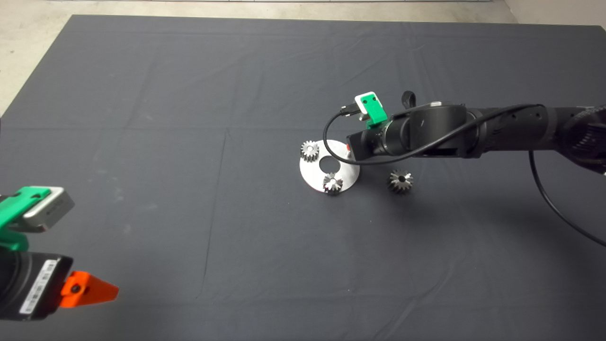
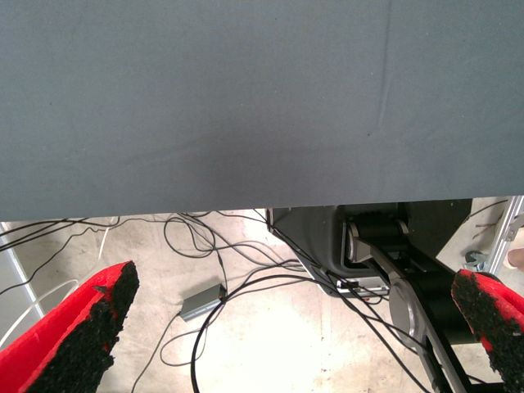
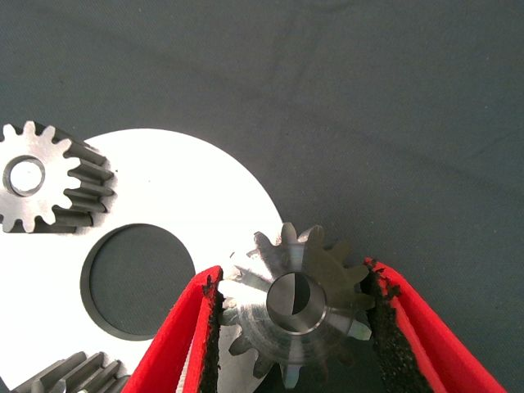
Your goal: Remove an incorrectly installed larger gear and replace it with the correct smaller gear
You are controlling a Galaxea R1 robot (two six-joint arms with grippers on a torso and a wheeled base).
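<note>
My right gripper reaches in from the right over the round silver plate and is shut on the smaller gear. This is a cone-shaped wheel with shiny tooth faces and a centre hole, at the plate's edge, with both pads against its teeth. In the head view the wrist hides it. The larger gear, blackish, lies on the mat just right of the plate. My left gripper is parked at the lower left, open and empty.
A pale silver flat-toothed gear sits on the plate's far left edge and also shows in the right wrist view. A small shiny gear sits on its near edge. The plate has a round centre hole. Cables lie on the floor beyond the mat.
</note>
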